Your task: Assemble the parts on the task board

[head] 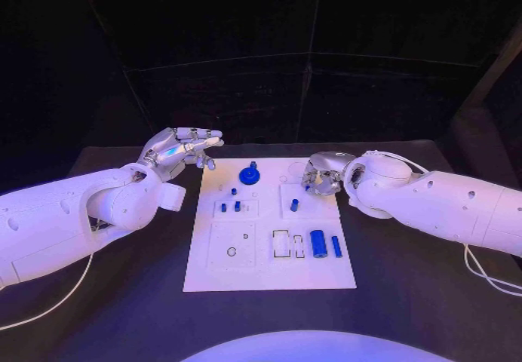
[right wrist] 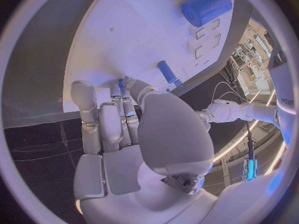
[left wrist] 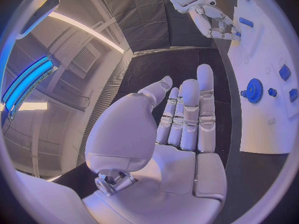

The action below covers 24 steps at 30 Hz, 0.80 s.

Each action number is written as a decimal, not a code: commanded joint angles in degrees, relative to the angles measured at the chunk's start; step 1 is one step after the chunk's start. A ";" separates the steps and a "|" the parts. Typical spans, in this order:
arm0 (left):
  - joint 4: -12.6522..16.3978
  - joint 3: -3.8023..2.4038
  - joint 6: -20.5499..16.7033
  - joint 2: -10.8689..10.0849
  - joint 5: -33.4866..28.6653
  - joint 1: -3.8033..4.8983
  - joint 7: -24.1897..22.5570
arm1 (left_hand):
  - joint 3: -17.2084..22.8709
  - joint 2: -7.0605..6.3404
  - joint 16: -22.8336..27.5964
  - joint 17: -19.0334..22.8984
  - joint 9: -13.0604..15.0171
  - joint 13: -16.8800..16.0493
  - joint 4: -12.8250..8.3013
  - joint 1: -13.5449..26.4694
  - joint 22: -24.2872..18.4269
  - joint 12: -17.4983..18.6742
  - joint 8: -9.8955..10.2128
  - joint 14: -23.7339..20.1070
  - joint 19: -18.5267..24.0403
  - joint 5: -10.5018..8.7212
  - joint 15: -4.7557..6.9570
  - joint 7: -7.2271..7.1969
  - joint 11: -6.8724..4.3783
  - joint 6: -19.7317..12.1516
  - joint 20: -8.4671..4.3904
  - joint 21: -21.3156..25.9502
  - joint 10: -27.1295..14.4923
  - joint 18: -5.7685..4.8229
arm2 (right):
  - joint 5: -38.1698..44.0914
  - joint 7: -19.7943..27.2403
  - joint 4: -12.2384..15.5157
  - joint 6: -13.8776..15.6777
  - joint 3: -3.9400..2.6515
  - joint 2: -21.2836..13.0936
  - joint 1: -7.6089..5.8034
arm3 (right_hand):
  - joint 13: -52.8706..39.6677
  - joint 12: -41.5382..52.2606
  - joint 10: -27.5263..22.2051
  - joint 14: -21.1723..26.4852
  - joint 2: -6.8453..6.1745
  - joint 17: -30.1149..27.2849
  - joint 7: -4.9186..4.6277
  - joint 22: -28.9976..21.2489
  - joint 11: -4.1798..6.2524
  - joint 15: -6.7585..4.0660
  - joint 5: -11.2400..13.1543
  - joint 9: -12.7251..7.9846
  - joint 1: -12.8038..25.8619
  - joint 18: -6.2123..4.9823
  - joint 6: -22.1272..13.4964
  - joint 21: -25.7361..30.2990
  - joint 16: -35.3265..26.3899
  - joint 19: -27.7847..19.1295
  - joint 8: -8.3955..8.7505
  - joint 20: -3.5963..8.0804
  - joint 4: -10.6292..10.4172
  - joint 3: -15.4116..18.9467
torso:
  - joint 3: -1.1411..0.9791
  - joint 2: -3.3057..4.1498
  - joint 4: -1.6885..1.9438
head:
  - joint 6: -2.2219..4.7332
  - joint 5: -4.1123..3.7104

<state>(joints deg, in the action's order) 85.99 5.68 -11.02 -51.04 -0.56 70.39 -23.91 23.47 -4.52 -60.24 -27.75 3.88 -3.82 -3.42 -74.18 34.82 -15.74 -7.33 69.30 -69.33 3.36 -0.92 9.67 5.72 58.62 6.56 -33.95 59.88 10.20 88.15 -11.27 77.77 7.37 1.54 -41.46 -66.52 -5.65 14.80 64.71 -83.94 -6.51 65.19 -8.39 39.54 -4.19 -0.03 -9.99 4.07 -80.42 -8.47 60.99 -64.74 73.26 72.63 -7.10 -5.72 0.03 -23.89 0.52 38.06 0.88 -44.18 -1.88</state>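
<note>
The white rectangular task board (head: 266, 260) is lying in the middle of the black table (head: 130, 302), with bare dark table showing on all its sides. On its far part a round blue gear-shaped part (head: 250, 176) is standing, and small blue pegs (head: 229, 205) are sitting in the slots nearer to the middle. On the near right part a big blue cylinder (head: 317, 243) and a thinner blue bar (head: 336, 246) are lying side by side, near the right edge of the board.

The silver right hand (head: 320, 181) is hovering over the far right part of the board; its fingers are closing towards a small blue piece (right wrist: 121, 84), and I cannot tell how firmly it is held, if at all. The silver left hand (head: 181, 151) is hanging above the table just beyond the board's far left corner, fingers stretched out and holding nothing.

No writing on the board is readable.
</note>
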 commanded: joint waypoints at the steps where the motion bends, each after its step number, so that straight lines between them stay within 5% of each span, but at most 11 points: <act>1: 0.08 -0.03 0.39 -0.04 -0.31 0.06 -1.06 | -0.29 0.00 0.30 0.09 -0.06 0.00 -0.16 0.22 -0.08 -0.32 -0.12 -0.44 0.41 -0.07 -0.14 0.05 0.25 -0.29 0.15 0.23 -0.20 0.28 | 3.54 -1.71 -0.10 -1.95 0.22 0.16 0.33 | 0.27 0.20 0.71 -1.80 0.65 0.20 0.03 1.00 0.03 -0.62 0.42 0.04 -0.13 0.21 0.85 -0.67 0.48 0.77 -0.33 0.26 0.08 -0.62 | 0.01 0.01 -0.06 | -0.17 0.02; 9: -0.03 -0.04 0.28 -0.04 -0.30 0.06 -1.24 | -0.31 0.01 0.36 0.20 -0.08 0.01 -0.23 0.12 -0.16 -0.33 -0.06 -0.54 0.43 -0.07 -0.16 0.12 0.30 -0.45 0.16 0.33 -0.31 0.28 | 6.70 -3.24 0.12 -1.33 0.22 0.56 0.60 | 0.69 0.22 1.47 -1.78 0.91 -0.59 0.27 2.23 0.31 -0.88 0.85 0.02 -0.34 0.39 1.64 -1.51 0.10 1.35 -0.33 0.53 0.61 -1.48 | 0.00 -0.03 -0.04 | -0.30 -0.13; 24: -0.51 -0.04 -1.42 -0.22 -0.31 0.06 -2.65 | -1.09 -0.07 0.42 0.62 -0.07 0.08 0.03 0.50 -0.55 -0.10 0.03 -0.91 0.44 -0.09 -0.47 0.31 0.67 -0.96 0.38 0.84 -1.87 0.21 | 9.02 -2.99 4.18 6.16 0.18 -1.16 0.79 | 1.30 -0.21 1.60 -1.91 0.59 -0.81 0.14 5.62 0.20 -0.89 1.11 -0.12 -0.15 0.95 1.87 -3.55 0.22 2.66 0.10 0.64 1.21 -2.75 | -0.01 -0.13 -0.06 | -0.34 -0.15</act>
<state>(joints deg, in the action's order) 85.49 5.67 -12.05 -51.21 -0.65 70.39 -24.89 22.84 -4.52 -60.02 -27.18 3.88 -3.82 -3.39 -74.18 34.32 -15.74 -7.33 68.89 -69.14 3.36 -1.35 9.81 6.34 58.03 6.76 -33.51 58.44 10.16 96.08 -14.31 81.36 10.64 1.77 -42.49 -65.65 -4.42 14.80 65.83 -83.94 -5.84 64.36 -8.20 45.07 -3.90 -0.43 -9.06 4.03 -80.98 -8.47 62.42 -68.07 73.54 74.77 -7.10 -5.02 1.25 -26.36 0.51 37.97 0.80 -44.52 -1.98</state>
